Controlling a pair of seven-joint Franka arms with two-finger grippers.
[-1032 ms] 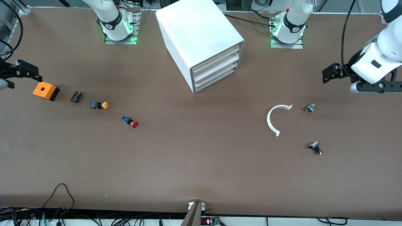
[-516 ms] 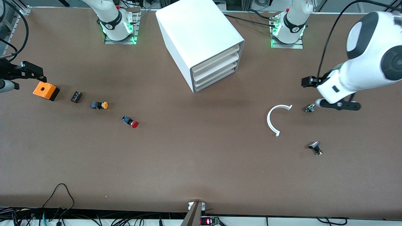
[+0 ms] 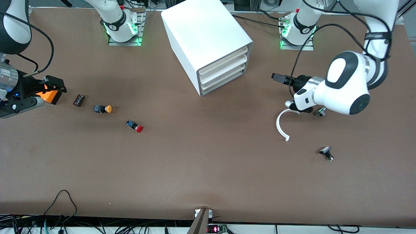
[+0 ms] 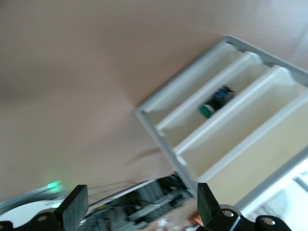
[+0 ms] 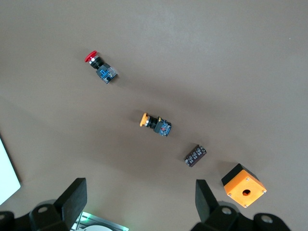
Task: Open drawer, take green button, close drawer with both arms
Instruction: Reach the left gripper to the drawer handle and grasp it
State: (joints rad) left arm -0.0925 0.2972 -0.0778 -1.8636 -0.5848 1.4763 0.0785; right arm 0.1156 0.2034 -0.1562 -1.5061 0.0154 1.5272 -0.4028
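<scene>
— How far along is it?

— Barely begun, I'd say. In the front view the drawer (image 3: 224, 83) sits flush in the cabinet (image 3: 201, 35), like the two above it. Nothing is pulled out.

— And the button?

— Inside the cabinet. The left wrist view looks into the drawer fronts, and the button (image 4: 215, 101) lies on its side in one of the lower troughs. It looks like the bottom drawer, though I can't tell for certain.

— Where's the left gripper?

— The left gripper (image 3: 276, 77) is in the air over the table in front of the cabinet, pointed at the drawer fronts and well apart from them. Its fingers (image 4: 74, 209) are spread wide and hold nothing.

— The right one?

— The right gripper (image 3: 53, 85) hovers over the orange box (image 3: 48, 96) at the right arm's end of the table. It is spread wide too, and empty. The red and orange buttons lie near it, but they aren't the ones wanted.

— So what's left?

— Everything, by my reckoning: opening the drawer, taking the button out, and shutting it.
</scene>
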